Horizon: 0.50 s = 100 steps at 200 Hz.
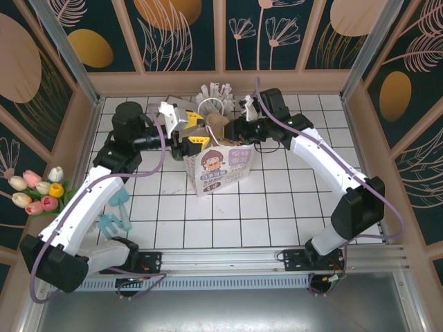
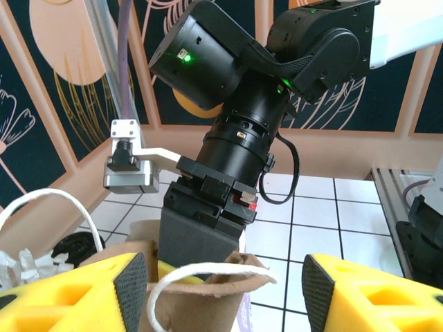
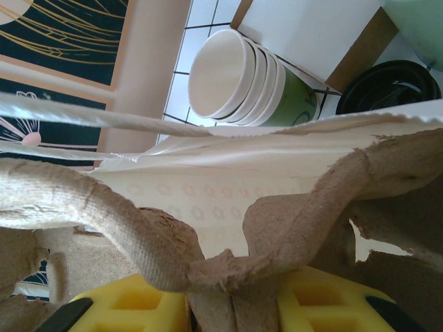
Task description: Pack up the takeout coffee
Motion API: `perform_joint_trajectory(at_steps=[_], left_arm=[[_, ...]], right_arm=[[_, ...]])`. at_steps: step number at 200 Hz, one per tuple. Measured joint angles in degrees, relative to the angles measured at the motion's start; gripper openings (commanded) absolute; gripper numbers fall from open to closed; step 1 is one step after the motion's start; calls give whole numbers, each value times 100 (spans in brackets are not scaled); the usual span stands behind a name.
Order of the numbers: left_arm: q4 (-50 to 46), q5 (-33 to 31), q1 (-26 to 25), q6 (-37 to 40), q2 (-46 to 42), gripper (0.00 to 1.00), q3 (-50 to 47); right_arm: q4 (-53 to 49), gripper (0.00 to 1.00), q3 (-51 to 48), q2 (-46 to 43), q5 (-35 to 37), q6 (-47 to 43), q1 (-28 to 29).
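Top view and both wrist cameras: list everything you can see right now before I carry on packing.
paper bag: one, white with cartoon print, standing open mid-table
cup carrier: one, brown pulp, in the bag's mouth
takeout coffee: one, dark round top showing (probably it), on the table outside the bag
stack of paper cups: one stack, cream inside, green outer wall, upright beside the coffee
pale green cup: one, by the back wall
wrapped sticks: several, white, standing in that cup
tulips: one bunch, pink, yellow, white, left wall
utensils: about two, teal, beside the left arm
left hand: yellow fingers, open over the carrier
right hand: yellow fingers, shut on the carrier
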Motion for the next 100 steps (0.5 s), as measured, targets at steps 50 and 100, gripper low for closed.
perform_joint_trajectory(at_steps=[50,100], left_arm=[[-457,160,0,728,503,59,647],[-1091,348,-4,1366,817,66,929]], right_arm=[[-2,30,7,4,0,0,0],[-4,29,9,7,0,-2,0]])
